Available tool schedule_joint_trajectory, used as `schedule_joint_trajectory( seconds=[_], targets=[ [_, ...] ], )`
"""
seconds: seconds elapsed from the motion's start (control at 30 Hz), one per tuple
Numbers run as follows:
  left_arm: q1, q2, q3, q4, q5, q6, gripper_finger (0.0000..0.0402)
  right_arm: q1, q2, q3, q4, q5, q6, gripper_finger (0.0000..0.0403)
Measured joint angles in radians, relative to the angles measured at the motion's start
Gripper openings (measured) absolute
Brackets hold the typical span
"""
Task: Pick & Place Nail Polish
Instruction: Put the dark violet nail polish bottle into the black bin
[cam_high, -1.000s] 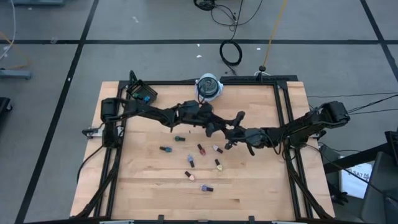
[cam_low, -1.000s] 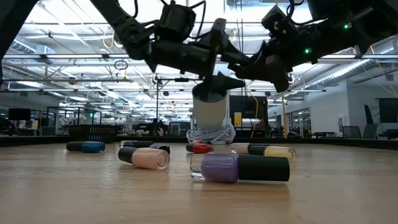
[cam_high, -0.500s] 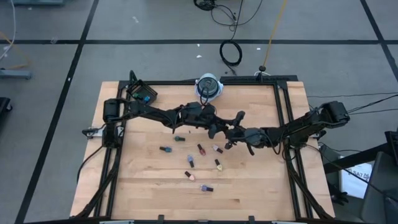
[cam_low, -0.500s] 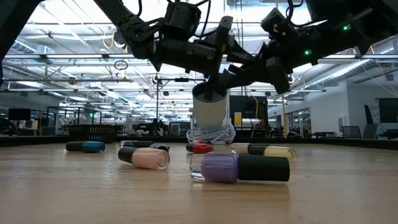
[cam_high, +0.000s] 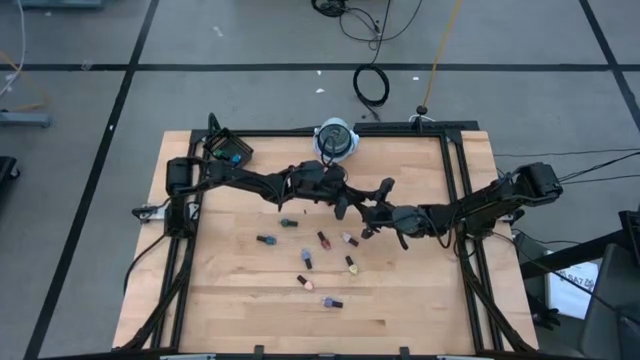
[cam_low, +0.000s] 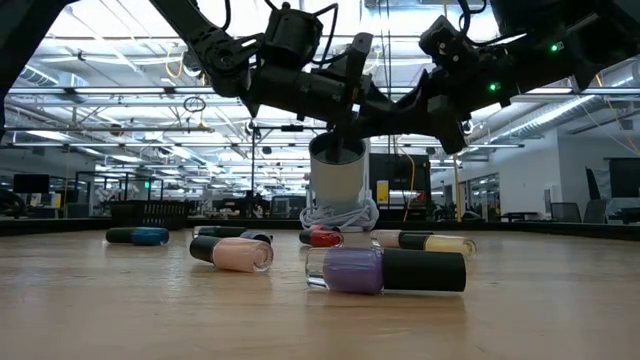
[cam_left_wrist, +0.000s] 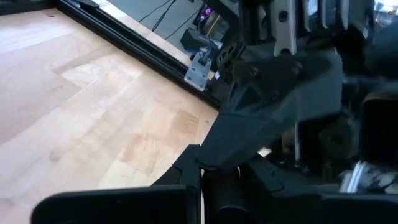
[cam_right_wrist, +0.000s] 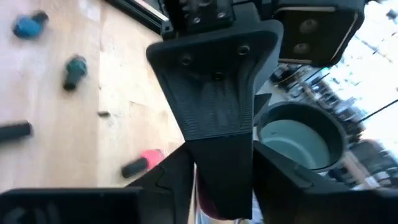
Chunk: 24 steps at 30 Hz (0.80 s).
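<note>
Meeting in the air over the far middle of the tabletop (cam_high: 420, 300), the left gripper (cam_high: 347, 205) and right gripper (cam_high: 372, 222) sit tip to tip in the high view, just short of the white-and-blue cup (cam_high: 337, 140). 8 nail polish bottles (cam_high: 323, 239) lie scattered nearer the tabletop's centre and near edge, none touched.

The low view shows both grippers well above the wood, the purple bottle (cam_low: 385, 270) lying in front. The left jaws, wide a second ago, are now closed.

In the left wrist view a dark round shape sits at the closed jaws; it may be a cap, but I cannot tell.

The right wrist view shows something reddish low between dark parts; whether the right jaws are open I cannot tell.

This looks like a hand-over starting.
</note>
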Motion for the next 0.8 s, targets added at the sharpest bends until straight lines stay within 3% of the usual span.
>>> schedule_joint_trajectory(
  seconds=[0.13, 0.27, 0.47, 0.7, 0.8],
  targets=[
    [0.009, -0.032, -0.002, -0.072, -0.013, 0.124, 0.0051, 0.0, 0.0, 0.0, 0.002, 0.0, 0.111, 0.0199],
    [0.009, -0.087, -0.002, -0.192, -0.09, 0.263, 0.0051, 0.0, -0.001, 0.001, -0.012, 0.001, 0.183, 0.0235],
    [-0.05, -0.169, -0.002, -0.394, -0.431, 0.532, 0.0051, 0.001, -0.023, 0.001, -0.028, 0.006, 0.226, 0.0247],
    [-0.206, -0.181, -0.002, -0.586, -0.807, 1.116, 0.0051, -0.028, -0.089, 0.001, -0.149, 0.006, 0.312, 0.023],
    [-0.251, -0.175, -0.002, -0.612, -0.976, 1.185, 0.0051, -0.04, -0.099, 0.0, -0.191, 0.004, 0.347, 0.0224]
  ],
)
